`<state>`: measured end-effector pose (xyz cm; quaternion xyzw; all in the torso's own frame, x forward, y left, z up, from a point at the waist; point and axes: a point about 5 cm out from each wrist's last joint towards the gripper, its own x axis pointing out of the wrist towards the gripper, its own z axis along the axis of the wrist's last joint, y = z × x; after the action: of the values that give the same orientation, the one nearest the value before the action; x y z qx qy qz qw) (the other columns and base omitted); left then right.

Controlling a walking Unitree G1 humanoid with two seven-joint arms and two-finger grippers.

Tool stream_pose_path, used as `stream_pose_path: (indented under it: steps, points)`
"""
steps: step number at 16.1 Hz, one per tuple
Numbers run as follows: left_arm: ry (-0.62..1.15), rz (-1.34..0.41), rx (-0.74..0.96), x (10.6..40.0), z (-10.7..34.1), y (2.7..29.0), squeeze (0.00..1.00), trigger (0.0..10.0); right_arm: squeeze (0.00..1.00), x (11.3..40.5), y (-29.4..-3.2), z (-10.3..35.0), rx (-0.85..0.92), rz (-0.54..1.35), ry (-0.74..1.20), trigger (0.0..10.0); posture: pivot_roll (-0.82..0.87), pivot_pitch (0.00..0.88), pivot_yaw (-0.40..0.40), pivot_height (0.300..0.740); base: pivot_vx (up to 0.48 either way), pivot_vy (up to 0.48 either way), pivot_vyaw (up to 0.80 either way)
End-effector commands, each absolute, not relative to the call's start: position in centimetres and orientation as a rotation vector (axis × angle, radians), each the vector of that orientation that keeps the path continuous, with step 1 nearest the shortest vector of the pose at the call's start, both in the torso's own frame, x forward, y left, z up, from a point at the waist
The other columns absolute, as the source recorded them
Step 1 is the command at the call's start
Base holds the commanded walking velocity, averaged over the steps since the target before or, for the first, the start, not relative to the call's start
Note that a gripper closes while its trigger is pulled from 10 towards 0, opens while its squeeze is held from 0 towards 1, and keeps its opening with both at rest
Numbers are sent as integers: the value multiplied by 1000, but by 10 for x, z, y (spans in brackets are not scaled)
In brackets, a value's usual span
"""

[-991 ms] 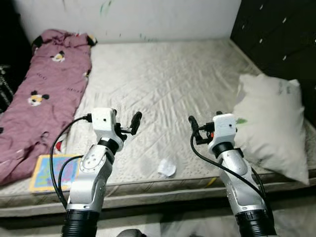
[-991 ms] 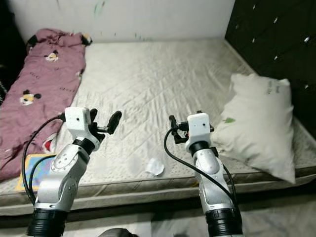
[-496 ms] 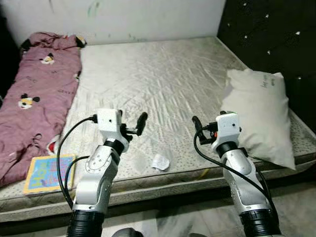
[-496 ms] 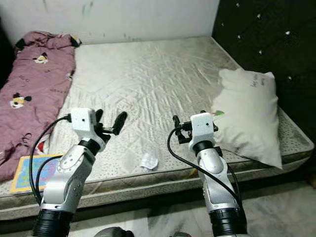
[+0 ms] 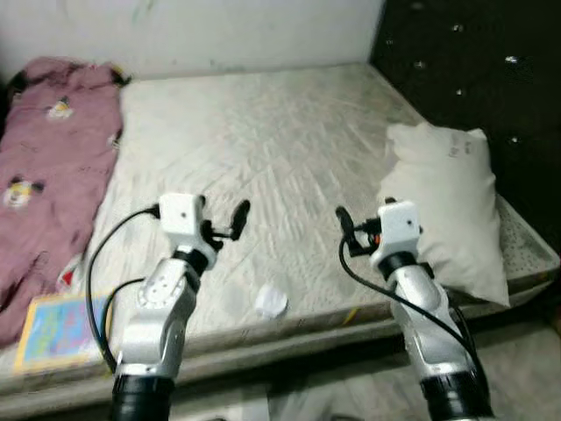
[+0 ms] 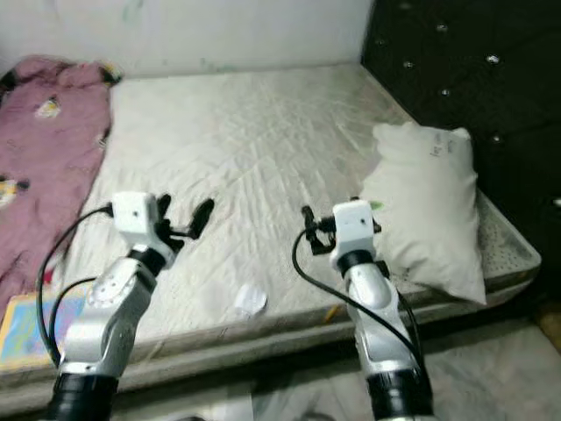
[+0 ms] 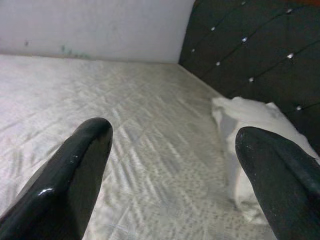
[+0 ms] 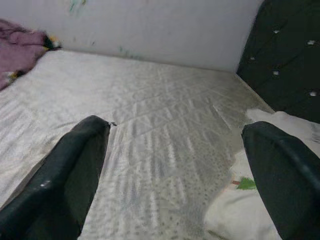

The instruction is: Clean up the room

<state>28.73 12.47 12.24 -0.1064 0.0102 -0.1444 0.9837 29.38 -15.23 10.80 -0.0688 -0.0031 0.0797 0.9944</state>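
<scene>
bare mattress (image 5: 289, 149) ahead, pillow (image 5: 447, 210) at its right, crumpled paper (image 5: 270, 301) near the front edge. my left gripper (image 5: 226, 224) and right gripper (image 5: 349, 235) hover wide open, empty.

Both arms are raised forward; left gripper (image 5: 223, 224) and right gripper (image 5: 351, 230) fingers spread wide, empty.

Bare mattress (image 5: 280, 132) between white wall (image 5: 219, 31) and dark tufted headboard (image 5: 473, 61)

From where I stand, no writing can be read anywhere. The pillow (image 5: 443, 206) carries a small dark mark near its top corner, too blurred to make out. The picture book (image 5: 54, 331) shows only colours.
</scene>
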Motion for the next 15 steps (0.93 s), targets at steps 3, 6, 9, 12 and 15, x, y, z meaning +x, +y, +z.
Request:
stream_pose_path:
  steps: [3, 6, 9, 12, 15]
  points:
    - [25, -296, -232, 288, 123, 116, 0, 10000, 0, 294, -158, 108, -146, 144, -8, 10000, -35, 0, 23, 740, 208, 0, 0]
    - [36, -259, -221, 290, 121, 117, 0, 10000, 0, 294, -159, 108, -139, 142, -9, 10000, -36, 0, 24, 740, 0, 0, 0]
    - [47, -266, -206, 290, 120, 116, 0, 10000, 0, 294, -159, 109, -177, 156, -24, 10000, -34, 0, 24, 740, 0, 0, 150]
    - [57, -266, -204, 290, 119, 114, 0, 10000, 0, 294, -157, 109, -184, 159, -24, 10000, -30, 0, 23, 740, 0, 0, 800]
    - [50, -288, -206, 285, 119, 118, 0, 10000, 0, 294, -156, 107, -170, 163, -22, 10000, -23, 0, 24, 740, 0, 0, 765]
